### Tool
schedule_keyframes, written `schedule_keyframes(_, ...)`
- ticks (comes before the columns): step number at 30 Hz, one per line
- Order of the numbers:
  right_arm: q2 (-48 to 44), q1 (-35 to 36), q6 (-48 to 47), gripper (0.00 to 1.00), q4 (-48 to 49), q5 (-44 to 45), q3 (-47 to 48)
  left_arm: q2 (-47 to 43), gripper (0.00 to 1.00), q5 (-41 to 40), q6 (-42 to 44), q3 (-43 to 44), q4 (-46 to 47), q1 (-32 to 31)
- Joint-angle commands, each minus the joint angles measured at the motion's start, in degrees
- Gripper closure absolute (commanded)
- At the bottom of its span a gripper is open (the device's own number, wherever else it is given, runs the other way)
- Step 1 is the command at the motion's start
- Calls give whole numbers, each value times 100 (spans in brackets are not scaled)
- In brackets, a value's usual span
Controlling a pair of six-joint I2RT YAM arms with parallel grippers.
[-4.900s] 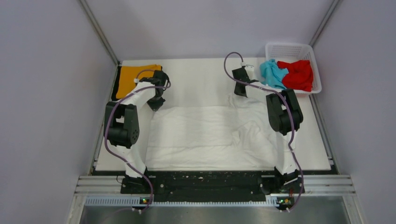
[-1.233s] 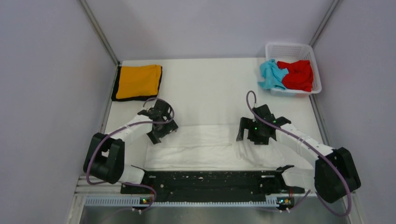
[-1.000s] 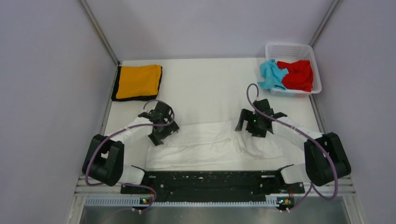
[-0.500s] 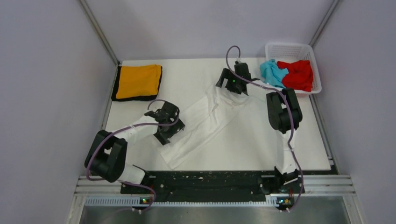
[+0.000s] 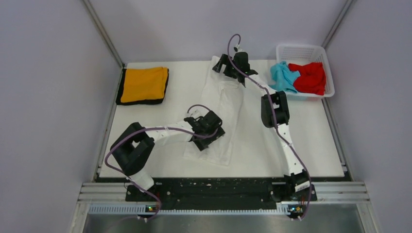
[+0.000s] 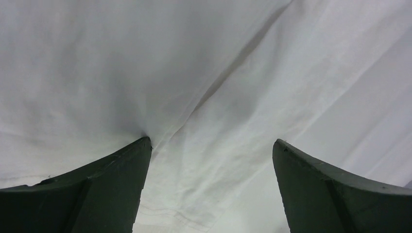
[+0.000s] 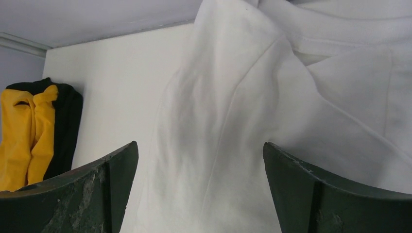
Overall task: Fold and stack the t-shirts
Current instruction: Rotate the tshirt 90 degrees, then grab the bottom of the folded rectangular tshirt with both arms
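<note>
Left end effector (image 6: 211,143): spread over white t-shirt (image 5: 227,104), near end
Right end effector (image 7: 199,144): spread, far end
Nearby: orange t-shirt (image 5: 143,83); basket (image 5: 302,48)

You have the long t-shirt (image 5: 228,104) on the table (image 5: 301,145), mid-way across, running near to far. The left gripper (image 6: 211,141) is over its near end, the right gripper (image 7: 199,145) over its far end. The corner t-shirt (image 5: 143,85) lies far left. The basket (image 5: 301,48) at far right holds the left-hand t-shirt (image 5: 283,76), spilling over its left wall, with the right-hand t-shirt (image 5: 308,77) beside it.
</note>
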Motion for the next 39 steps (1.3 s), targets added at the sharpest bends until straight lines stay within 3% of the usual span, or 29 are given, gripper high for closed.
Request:
schedule_keyframes(1, 236, 245, -31, 1, -14, -242, 370, 231, 1, -194, -256, 476, 302, -214)
schedule_keyframes(6, -174, 333, -606, 1, -281, -127, 944, 57, 1, -645, 144, 1090, -291, -384)
schedule_keyframes(9, -887, 307, -1133, 1, -611, 444, 801, -428, 1, -1222, 542, 1260, -906, -442)
schedule_keyframes(12, -1675, 305, -1669, 1, -1286, 873, 670, -1125, 1, -1629, 984, 954, -1293, -339)
schedule_keyframes(14, -2395, 295, -1819, 1, -2066, 1378, 329, -1738, 1, -1456, 1275, 393, -1318, -16)
schedule_keyframes(17, -3679, 284, -1706, 1, -2664, 1931, -1390, -2708, 1, -337, 2092, -689, -841, 901)
schedule_keyframes(20, -5040, 406, -1129, 1, -2660, 1785, -3830, -3430, 1, 625, 2615, -1527, -705, 1668)
schedule_keyframes(27, -7160, 1661, -41, 2, -2547, 1553, -7463, -3626, 9, 1572, 3136, -2294, -691, 1797)
schedule_keyframes(32, -7942, 2326, 1090, 4, -1574, 960, -9010, -3414, 25, 1576, 3277, -2497, -532, 1829)
schedule_keyframes(39, -8128, 2920, 1773, 5, -1531, 995, -9356, -3115, 37, 1449, 3318, -2790, 88, 1885)
